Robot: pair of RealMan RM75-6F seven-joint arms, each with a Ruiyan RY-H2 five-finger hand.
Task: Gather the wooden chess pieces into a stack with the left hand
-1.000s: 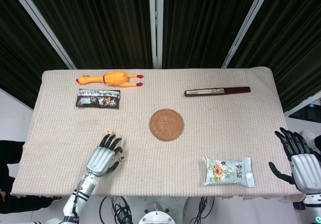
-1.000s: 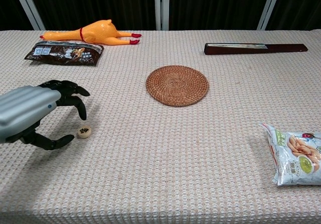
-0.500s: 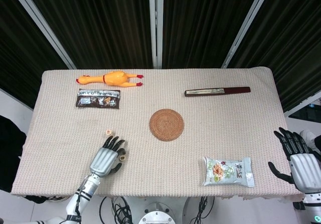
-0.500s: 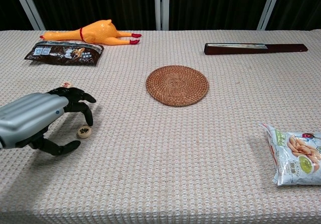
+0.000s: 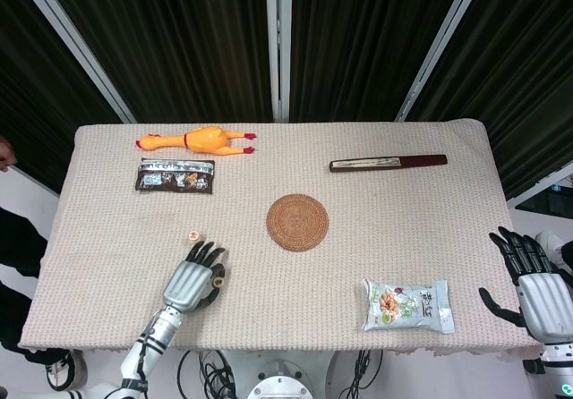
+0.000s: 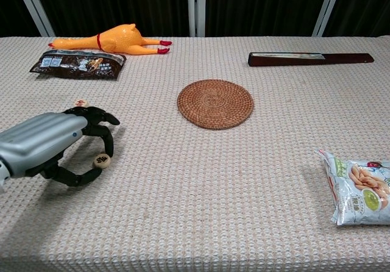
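Left hand [image 6: 46, 143] now pinching chess piece [image 6: 102, 160].

I see even, bright overhead light on the worktop [image 5: 403, 211] in both views, sharply focused. Shadows are soft; the snack bag [image 6: 359, 194] shows mild glare.

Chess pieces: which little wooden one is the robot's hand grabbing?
The near piece, caught between the left hand's thumb and a finger. The far piece lies free on the cloth beyond the hand.
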